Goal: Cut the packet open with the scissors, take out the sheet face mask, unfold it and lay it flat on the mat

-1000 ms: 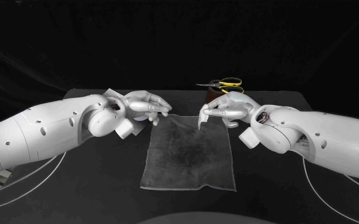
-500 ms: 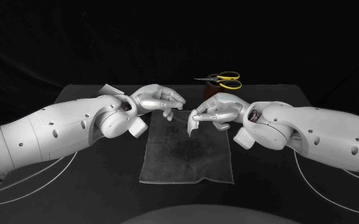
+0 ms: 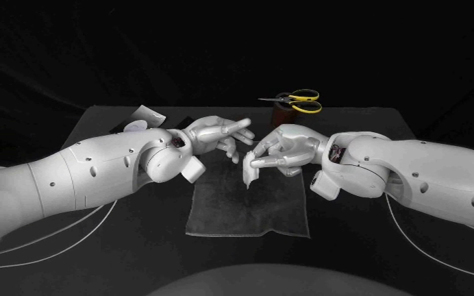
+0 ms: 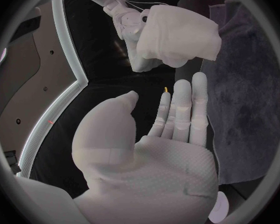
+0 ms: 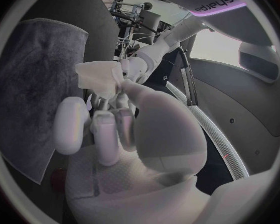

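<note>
The left hand point(image 3: 219, 136) hovers over the far end of the mat point(image 3: 247, 210), palm open and fingers stretched apart, holding nothing. Just to its right, the right hand point(image 3: 284, 149) is curled, its fingertips pinching the bunched sheet face mask point(image 5: 97, 76) above the mat's far edge. The scissors point(image 3: 299, 100) rest farther back.
</note>
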Action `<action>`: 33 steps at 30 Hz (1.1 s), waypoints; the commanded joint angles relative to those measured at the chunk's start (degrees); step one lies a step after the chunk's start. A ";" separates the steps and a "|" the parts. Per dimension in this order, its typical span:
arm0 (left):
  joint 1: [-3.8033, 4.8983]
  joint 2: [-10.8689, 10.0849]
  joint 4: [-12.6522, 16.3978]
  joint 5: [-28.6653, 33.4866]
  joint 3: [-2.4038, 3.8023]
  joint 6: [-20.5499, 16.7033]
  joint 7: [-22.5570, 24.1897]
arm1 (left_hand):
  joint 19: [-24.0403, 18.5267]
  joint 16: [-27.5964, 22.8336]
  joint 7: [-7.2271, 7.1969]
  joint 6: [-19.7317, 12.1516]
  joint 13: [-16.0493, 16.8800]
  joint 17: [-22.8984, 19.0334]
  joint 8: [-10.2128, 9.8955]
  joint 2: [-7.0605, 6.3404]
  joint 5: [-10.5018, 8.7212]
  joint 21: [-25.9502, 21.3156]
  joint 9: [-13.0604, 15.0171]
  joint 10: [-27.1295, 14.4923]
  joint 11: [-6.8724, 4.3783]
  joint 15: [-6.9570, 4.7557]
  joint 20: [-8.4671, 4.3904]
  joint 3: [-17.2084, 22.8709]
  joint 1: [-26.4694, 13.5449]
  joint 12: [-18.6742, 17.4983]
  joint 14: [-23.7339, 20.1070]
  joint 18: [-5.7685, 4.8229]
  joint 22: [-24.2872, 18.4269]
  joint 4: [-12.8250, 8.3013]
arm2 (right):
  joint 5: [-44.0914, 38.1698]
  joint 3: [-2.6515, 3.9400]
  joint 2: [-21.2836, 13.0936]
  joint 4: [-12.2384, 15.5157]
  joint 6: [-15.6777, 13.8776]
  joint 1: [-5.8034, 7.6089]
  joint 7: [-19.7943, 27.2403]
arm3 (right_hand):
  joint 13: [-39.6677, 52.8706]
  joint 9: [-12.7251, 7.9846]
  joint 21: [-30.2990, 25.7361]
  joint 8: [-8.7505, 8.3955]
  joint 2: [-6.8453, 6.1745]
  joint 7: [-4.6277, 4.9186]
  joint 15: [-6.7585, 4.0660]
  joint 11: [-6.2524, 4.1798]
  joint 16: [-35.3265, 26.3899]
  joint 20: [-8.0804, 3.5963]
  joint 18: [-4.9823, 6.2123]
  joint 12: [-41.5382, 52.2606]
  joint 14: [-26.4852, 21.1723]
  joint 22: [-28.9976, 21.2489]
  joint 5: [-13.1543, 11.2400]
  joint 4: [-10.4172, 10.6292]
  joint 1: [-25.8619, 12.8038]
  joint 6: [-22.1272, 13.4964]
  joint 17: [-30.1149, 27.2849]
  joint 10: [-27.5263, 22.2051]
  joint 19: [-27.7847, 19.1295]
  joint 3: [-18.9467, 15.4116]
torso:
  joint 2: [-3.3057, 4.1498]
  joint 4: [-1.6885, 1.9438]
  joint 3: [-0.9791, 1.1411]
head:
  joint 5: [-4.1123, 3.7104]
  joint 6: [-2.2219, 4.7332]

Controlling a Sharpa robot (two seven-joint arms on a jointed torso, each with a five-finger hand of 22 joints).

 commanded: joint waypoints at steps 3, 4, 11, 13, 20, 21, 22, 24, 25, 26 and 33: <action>-0.18 0.95 -1.47 7.37 -0.03 3.95 -4.66 | -3.52 -2.76 0.90 3.50 0.01 -1.82 0.53 3.16 -0.19 -3.22 0.12 5.51 -0.06 0.75 0.59 -5.28 -5.99 -2.50 -8.90 0.43 -1.37 0.22 | -1.29 0.14 -0.47 1.02 3.19 0.14 2.55 | 11.75 2.28 -0.35 0.18 0.32 0.20 -0.27 -0.24 0.38 0.07 0.56 -0.20 6.12 9.63 0.12 -3.79 -0.09 -0.01 14.55 4.91 -0.28 3.94 | -0.03 -0.12 -0.06 | 0.13 -0.16; -0.20 1.05 -1.68 7.36 -0.04 4.09 -4.95 | -5.31 -4.55 1.00 3.98 -0.01 -2.68 0.42 3.66 -0.11 -4.45 0.08 6.26 0.05 1.27 0.86 -5.94 -6.26 -3.06 -12.53 0.24 -1.85 0.29 | -1.35 0.16 -0.56 1.13 3.24 0.19 2.60 | 11.75 2.28 -0.35 0.18 0.32 0.20 -0.27 -0.24 0.38 0.07 0.56 -0.20 6.12 9.63 0.12 -3.79 -0.09 -0.01 14.55 4.91 -0.28 3.94 | -0.04 -0.13 -0.06 | 0.13 -0.17; -0.25 1.27 -2.34 7.53 -0.06 5.40 -6.01 | -16.35 -15.10 1.81 6.21 0.12 -9.39 -1.26 6.55 -0.14 -18.41 -0.43 10.24 1.23 4.02 4.40 -11.66 -4.91 -7.90 -25.04 -0.99 -9.33 0.03 | -1.53 0.26 -0.85 1.18 3.50 0.40 2.75 | 11.76 2.30 -0.11 0.19 0.32 0.22 -0.26 -0.23 0.44 0.08 0.51 -0.20 6.14 9.70 0.12 -3.87 -0.11 -0.05 14.61 4.91 -0.18 3.98 | -0.05 0.04 0.01 | 0.19 -0.26; -0.26 1.23 -2.39 7.59 -0.07 5.94 -6.28 | -16.84 -17.29 1.78 6.91 0.19 -10.98 -1.51 7.37 -0.16 -21.10 -0.46 11.38 1.16 4.02 5.20 -13.23 -4.27 -8.63 -23.98 -0.57 -11.14 0.02 | -1.55 0.29 -0.90 1.05 3.52 0.44 2.81 | 11.76 2.30 -0.11 0.19 0.32 0.22 -0.26 -0.23 0.44 0.08 0.51 -0.20 6.14 9.70 0.12 -3.87 -0.11 -0.05 14.61 4.91 -0.18 3.98 | -0.07 -0.02 0.02 | 0.20 -0.29; -0.26 1.05 -2.40 7.65 -0.07 9.32 -7.64 | -15.76 -29.83 1.78 7.65 0.21 -16.22 -3.30 11.14 -0.13 -29.78 -0.81 13.92 1.02 3.76 6.84 -21.15 -1.43 -12.49 -16.21 0.56 -17.61 -0.03 | -1.58 0.39 -0.99 0.46 3.45 0.57 3.20 | 11.76 2.33 -0.03 0.22 0.31 0.23 -0.25 -0.22 0.46 0.09 0.49 -0.19 6.15 9.72 0.12 -3.95 -0.13 -0.07 14.63 4.91 -0.14 4.02 | -0.01 -0.04 -0.01 | 0.08 -0.36; -0.26 1.04 -2.39 7.64 -0.07 9.88 -7.85 | -15.44 -31.04 1.81 7.65 0.21 -16.51 -3.42 11.51 -0.12 -30.34 -0.82 14.00 1.04 3.80 6.86 -21.89 -1.09 -12.88 -15.81 0.58 -18.09 -0.04 | -1.58 0.40 -0.99 0.36 3.44 0.60 3.23 | 11.76 2.33 -0.03 0.22 0.31 0.23 -0.25 -0.22 0.46 0.09 0.49 -0.19 6.15 9.72 0.12 -3.95 -0.13 -0.07 14.63 4.91 -0.14 4.02 | -0.01 -0.02 -0.01 | 0.06 -0.37; -0.26 1.03 -2.39 7.62 -0.07 10.46 -8.07 | -15.26 -31.57 1.82 7.63 0.21 -16.63 -3.48 11.67 -0.13 -30.55 -0.83 14.03 1.05 3.83 6.86 -22.21 -0.94 -13.04 -15.70 0.59 -18.28 -0.04 | -1.58 0.41 -0.98 0.23 3.43 0.63 3.26 | 11.76 2.33 -0.03 0.22 0.31 0.23 -0.25 -0.22 0.46 0.09 0.49 -0.19 6.15 9.72 0.12 -3.95 -0.13 -0.07 14.63 4.91 -0.14 4.02 | 0.00 -0.01 0.00 | 0.06 -0.37; -0.26 1.02 -2.37 7.55 -0.07 11.47 -8.44 | -13.85 -33.60 1.84 7.59 0.23 -17.01 -3.73 12.51 -0.12 -31.28 -0.85 14.34 0.97 3.76 6.76 -23.84 -0.33 -13.74 -14.32 0.72 -19.12 -0.03 | -1.59 0.43 -0.95 -0.04 3.37 0.68 3.32 | 11.76 2.33 -0.03 0.22 0.31 0.23 -0.25 -0.22 0.46 0.09 0.49 -0.19 6.15 9.72 0.12 -3.95 -0.13 -0.07 14.63 4.91 -0.14 4.02 | 0.00 0.00 -0.01 | 0.06 -0.39; -0.26 1.03 -2.36 7.52 -0.07 12.15 -8.69 | -13.02 -35.16 1.75 7.56 0.23 -17.22 -3.91 13.17 -0.05 -32.06 -0.86 14.61 1.01 3.64 6.71 -25.34 0.11 -14.34 -12.94 0.74 -19.90 -0.04 | -1.59 0.44 -0.93 -0.27 3.31 0.73 3.38 | 11.76 2.33 -0.03 0.22 0.31 0.23 -0.25 -0.22 0.46 0.09 0.49 -0.19 6.15 9.72 0.12 -3.95 -0.13 -0.07 14.63 4.91 -0.14 4.02 | 0.01 -0.02 -0.02 | 0.05 -0.41; -0.26 1.05 -2.36 7.49 -0.07 12.88 -8.93 | -13.00 -35.49 1.80 7.53 0.24 -17.28 -3.95 13.33 -0.12 -32.26 -0.87 14.68 0.95 3.67 6.73 -25.58 0.16 -14.43 -12.87 0.71 -20.06 -0.01 | -1.59 0.46 -0.90 -0.53 3.25 0.78 3.42 | 11.76 2.33 -0.03 0.22 0.31 0.23 -0.25 -0.22 0.46 0.09 0.49 -0.19 6.15 9.72 0.12 -3.95 -0.13 -0.07 14.63 4.91 -0.14 4.02 | 0.03 -0.02 -0.02 | 0.06 -0.41; -0.32 1.30 -2.57 9.90 -0.07 18.77 -10.91 | -10.92 -40.23 1.75 8.04 0.38 -18.02 -4.20 16.14 -0.14 -34.89 -0.75 16.68 0.79 3.52 6.68 -31.02 0.72 -16.00 -9.94 0.81 -22.60 -0.04 | -1.63 0.50 -0.56 -2.92 2.91 1.19 3.62 | 11.78 2.36 0.20 0.25 0.31 0.24 -0.24 -0.21 0.53 0.10 0.44 -0.17 6.18 9.79 0.12 -4.08 -0.16 -0.10 14.72 4.90 -0.05 4.07 | -0.02 -0.03 -0.05 | 0.01 -0.59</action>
